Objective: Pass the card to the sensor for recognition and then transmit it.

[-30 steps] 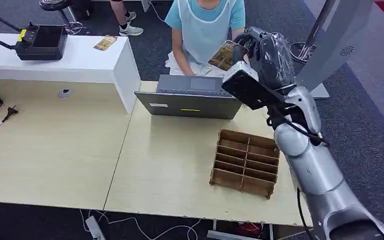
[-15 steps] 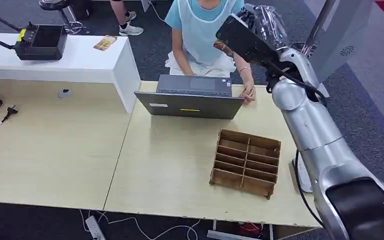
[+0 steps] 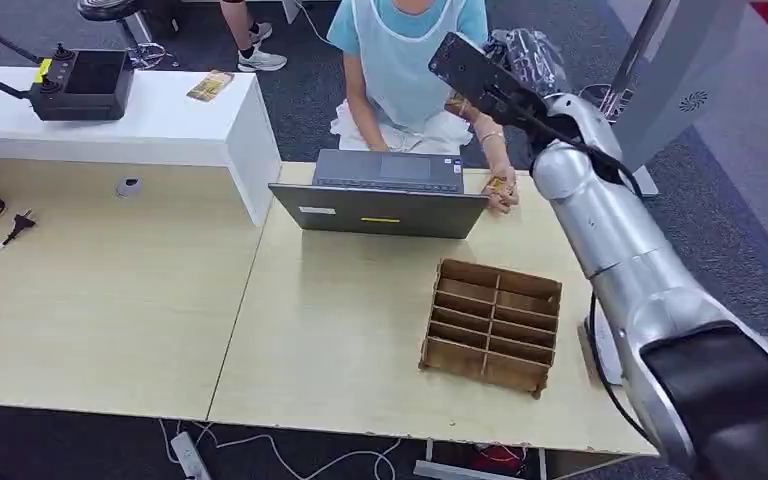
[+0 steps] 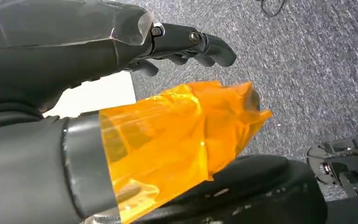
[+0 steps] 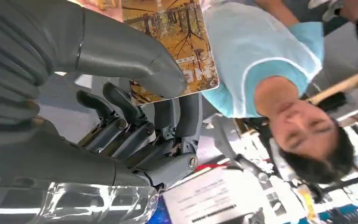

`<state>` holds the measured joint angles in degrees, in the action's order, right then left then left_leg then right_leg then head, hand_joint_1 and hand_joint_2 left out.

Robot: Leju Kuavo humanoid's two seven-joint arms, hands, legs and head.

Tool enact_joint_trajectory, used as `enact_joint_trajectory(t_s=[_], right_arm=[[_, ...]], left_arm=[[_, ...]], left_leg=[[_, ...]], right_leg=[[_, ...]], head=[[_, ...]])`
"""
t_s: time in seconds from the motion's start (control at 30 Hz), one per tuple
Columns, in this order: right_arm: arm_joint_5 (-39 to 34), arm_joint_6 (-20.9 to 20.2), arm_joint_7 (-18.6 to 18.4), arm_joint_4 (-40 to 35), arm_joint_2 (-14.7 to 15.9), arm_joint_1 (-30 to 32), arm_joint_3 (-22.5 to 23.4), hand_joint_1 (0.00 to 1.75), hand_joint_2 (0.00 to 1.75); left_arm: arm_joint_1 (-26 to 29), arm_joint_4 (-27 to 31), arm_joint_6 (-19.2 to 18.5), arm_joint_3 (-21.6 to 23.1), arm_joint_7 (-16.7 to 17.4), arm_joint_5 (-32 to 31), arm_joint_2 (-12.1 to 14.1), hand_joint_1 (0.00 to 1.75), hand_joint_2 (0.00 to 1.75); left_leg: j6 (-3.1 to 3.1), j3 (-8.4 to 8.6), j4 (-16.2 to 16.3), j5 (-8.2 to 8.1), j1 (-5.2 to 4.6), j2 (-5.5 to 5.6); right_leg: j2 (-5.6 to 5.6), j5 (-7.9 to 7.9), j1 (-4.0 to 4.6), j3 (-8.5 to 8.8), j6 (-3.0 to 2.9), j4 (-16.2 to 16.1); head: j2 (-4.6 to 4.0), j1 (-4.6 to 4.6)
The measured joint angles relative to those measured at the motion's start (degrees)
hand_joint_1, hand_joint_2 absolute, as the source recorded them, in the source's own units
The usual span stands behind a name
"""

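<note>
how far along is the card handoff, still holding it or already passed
Not passed yet. The right hand holds the card, thumb pressed on its face, raised toward the person behind the laptop. Whether the sensor read it isn't visible. Releasing the card remains.

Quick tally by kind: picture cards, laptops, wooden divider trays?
Brown-and-yellow picture cards: 2, one in the right hand, one on the white counter
Grey laptop: 1
Brown wooden divider tray: 1
Total: 4
A small yellowish thing at the person's hand is too small to tell.
</note>
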<state>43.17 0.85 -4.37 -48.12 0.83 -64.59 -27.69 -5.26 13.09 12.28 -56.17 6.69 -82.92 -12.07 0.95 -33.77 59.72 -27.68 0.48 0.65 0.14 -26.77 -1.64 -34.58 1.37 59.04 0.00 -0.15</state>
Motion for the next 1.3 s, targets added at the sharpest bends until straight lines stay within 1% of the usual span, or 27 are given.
enact_joint_trajectory(t_s=[0.17,0.33,0.5,0.93,0.97,1.0,1.03,1.3], right_arm=[[0.0,1.4,0.0,4.8,0.1,-0.2,1.4,1.75,1.75],[0.2,1.5,0.2,6.8,0.2,-0.2,1.9,1.75,1.75],[1.1,2.3,0.3,7.3,0.3,-0.2,2.4,1.75,1.75],[1.8,3.3,0.4,7.3,0.3,-0.1,3.0,1.75,1.75],[1.9,3.4,0.4,7.3,0.3,0.0,3.1,1.69,1.75],[1.9,3.4,0.4,7.3,0.3,0.0,3.1,0.21,1.75],[1.9,3.4,0.4,7.3,0.3,0.0,3.3,0.0,1.75],[3.0,6.9,1.0,4.8,0.3,2.1,4.5,0.0,1.75]], left_arm=[[0.1,0.0,0.0,0.0,0.0,0.1,0.0,0.0,0.0],[0.1,0.0,0.1,0.0,0.1,0.0,0.0,0.0,0.0],[0.1,0.0,0.1,0.0,0.0,0.7,0.0,0.0,0.0],[0.0,0.0,0.0,0.0,0.1,0.1,0.1,0.0,0.0],[0.0,0.0,0.0,0.0,0.1,0.1,0.1,0.0,0.0],[0.0,0.0,0.0,0.0,0.1,0.1,0.1,0.0,0.0],[0.0,0.0,0.0,0.0,0.1,0.0,0.1,0.0,0.0],[0.0,0.0,0.1,0.5,0.6,-0.3,0.3,0.0,0.0]], left_leg=[[0.0,0.0,0.0,0.0,0.0,-0.01],[0.0,0.02,0.0,0.0,0.0,-0.01],[0.0,0.02,0.0,0.0,0.0,-0.01],[0.0,0.02,0.0,0.0,0.0,-0.01],[0.0,0.02,0.0,0.0,0.0,-0.01],[0.0,0.02,0.0,0.0,0.0,-0.01],[0.0,0.02,0.0,0.0,0.0,-0.01],[0.0,0.02,0.0,0.0,0.0,-0.02]], right_leg=[[0.02,0.0,0.0,-0.01,0.0,0.0],[0.04,0.0,0.0,-0.02,0.0,0.0],[0.05,0.0,0.0,-0.02,0.0,0.0],[0.04,0.0,0.0,-0.02,0.0,0.0],[0.04,0.0,0.0,-0.02,0.0,0.0],[0.05,0.0,0.0,-0.02,0.0,0.0],[0.05,0.0,0.0,-0.02,0.0,0.0],[0.05,0.0,0.0,-0.02,0.0,0.0]], head=[[0.0,0.0],[0.0,0.0],[0.0,0.0],[0.0,0.0],[0.0,0.0],[0.0,0.0],[0.0,0.0],[0.0,0.0]])
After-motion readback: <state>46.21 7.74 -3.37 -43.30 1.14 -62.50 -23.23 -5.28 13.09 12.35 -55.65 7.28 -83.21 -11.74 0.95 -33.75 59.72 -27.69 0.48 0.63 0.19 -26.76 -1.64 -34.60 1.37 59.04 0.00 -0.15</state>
